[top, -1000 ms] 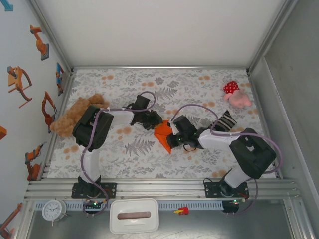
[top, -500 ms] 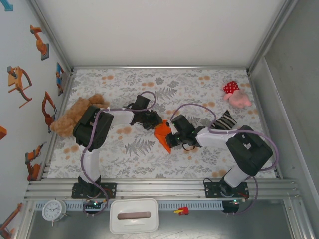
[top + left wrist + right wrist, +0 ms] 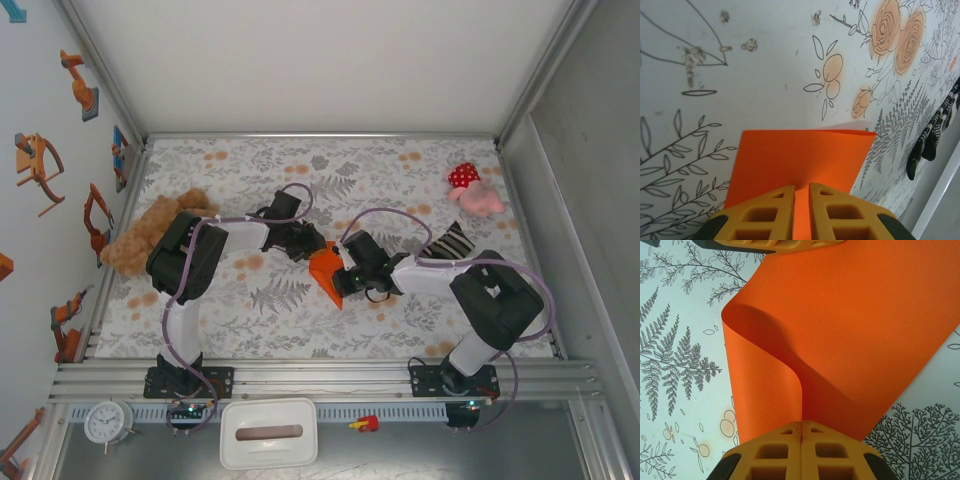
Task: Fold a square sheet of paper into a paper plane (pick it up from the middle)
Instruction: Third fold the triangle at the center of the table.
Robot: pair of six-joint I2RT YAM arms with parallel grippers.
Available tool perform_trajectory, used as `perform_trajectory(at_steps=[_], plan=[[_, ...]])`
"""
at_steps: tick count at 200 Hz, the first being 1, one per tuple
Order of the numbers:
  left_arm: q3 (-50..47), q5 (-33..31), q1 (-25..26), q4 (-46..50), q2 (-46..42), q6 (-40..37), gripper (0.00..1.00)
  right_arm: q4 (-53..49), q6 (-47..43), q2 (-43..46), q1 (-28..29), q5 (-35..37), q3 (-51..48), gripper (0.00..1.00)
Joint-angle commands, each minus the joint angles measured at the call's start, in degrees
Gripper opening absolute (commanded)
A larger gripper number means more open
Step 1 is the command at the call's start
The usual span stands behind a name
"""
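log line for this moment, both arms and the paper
step: folding | left fingers: slightly open at paper | right fingers: shut on paper | paper: held by right only, curled over

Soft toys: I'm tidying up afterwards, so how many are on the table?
2. A brown teddy bear at the table's left edge; a red-and-pink spotted plush near the far right corner. The arms could hide a small one.
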State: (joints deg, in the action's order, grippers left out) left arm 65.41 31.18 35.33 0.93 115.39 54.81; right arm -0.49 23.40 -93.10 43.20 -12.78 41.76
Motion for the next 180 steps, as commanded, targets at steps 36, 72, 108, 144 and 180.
perform_trajectory(at_steps=[36,72,108,144,180], plan=[[0.5,0.6,0.4,2.9,1.6,-1.2,0.17,-1.1,-0.1,-1.1,-0.4,0.8,1.6,0.00],[0.6,0.5,0.4,2.8,1.5,-1.1,0.17,-1.4,-0.1,-1.3,-0.4,1.1,1.7,0.00],[1.6,1.1,0.0,2.9,0.9,-1.3,0.17,-1.7,0.0,-1.9,-0.4,1.3,1.7,0.00],[2.8,1.4,-1.4,3.1,-2.0,-1.7,0.19,-2.1,0.0,-2.4,-0.4,1.5,1.7,0.00],[1.6,0.5,-1.8,3.8,-4.1,-2.6,0.22,-1.9,0.2,-2.3,-0.4,1.4,1.6,0.00]])
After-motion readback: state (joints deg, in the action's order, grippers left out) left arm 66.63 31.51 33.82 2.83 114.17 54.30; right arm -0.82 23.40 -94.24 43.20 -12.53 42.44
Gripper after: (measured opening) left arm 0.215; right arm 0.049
